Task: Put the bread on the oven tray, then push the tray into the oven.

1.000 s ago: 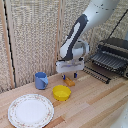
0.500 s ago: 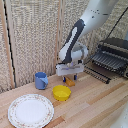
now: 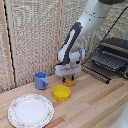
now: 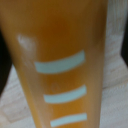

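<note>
Quickly, the scene by label:
yellow bowl (image 3: 61, 92): round, on the bench just in front of the hand; inside looks bare as far as the exterior view shows.
blue mug (image 3: 41, 80): upright, toward the exterior view's left of the bowl, handle facing the bowl side; contents not visible.
plate (image 3: 30, 110): white with patterned rim, flat, nearest the camera at the exterior view's left; nothing on it.
oven (image 3: 114, 52): dark box at the exterior view's right, front open.
oven pan (image 3: 107, 61): dark ribbed tray sticking out of the oven front; nothing seen lying on it.
bench (image 3: 95, 102): light wood planks, visible grain; carries bowl, mug, plate and oven.
room: pale woven screen panels behind the bench, wooden uprights between them.
bread (image 3: 69, 81): small orange-brown piece low at the bench, directly under the hand, behind the bowl; well apart from the pan.
bread close up (image 4: 60, 65): fills the wrist view, blurred orange-brown with three pale curved stripes across it.
hand (image 3: 69, 77): white block on the arm, lowered right over the bread; fingers visible, open, not clenched on the bread.
arm (image 3: 82, 30): white and grey, bends down from the upper right of the exterior view.
</note>
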Tool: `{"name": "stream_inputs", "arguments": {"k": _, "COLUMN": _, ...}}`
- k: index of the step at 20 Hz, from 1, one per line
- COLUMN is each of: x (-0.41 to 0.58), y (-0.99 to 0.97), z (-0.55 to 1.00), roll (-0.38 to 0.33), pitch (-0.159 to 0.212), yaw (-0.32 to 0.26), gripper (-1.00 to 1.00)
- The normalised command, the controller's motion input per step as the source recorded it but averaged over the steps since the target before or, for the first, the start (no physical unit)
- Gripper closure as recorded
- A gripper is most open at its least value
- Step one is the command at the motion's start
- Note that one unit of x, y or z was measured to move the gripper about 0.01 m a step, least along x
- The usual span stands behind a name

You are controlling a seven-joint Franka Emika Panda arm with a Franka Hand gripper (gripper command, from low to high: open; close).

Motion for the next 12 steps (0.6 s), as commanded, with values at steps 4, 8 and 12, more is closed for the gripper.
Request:
{"name": "stream_inputs", "arguments": {"k": 4, "x": 0.0, "y": -0.03, "z": -0.04, "roll": 0.0, "pitch": 0.01, "yaw": -0.027, "gripper": 1.0}}
{"name": "stream_inputs", "arguments": {"k": 8, "x": -0.019, "y": 0.04, "z": 0.45, "roll": 0.029, "pitch": 0.011, "yaw": -0.165, "gripper": 1.0}}
{"name": "stream_inputs", "arguments": {"k": 12, "x": 0.0, "y": -0.1, "z": 0.85, "roll": 0.056, "pitch": 0.006, "yaw": -0.293, "gripper": 1.0}}
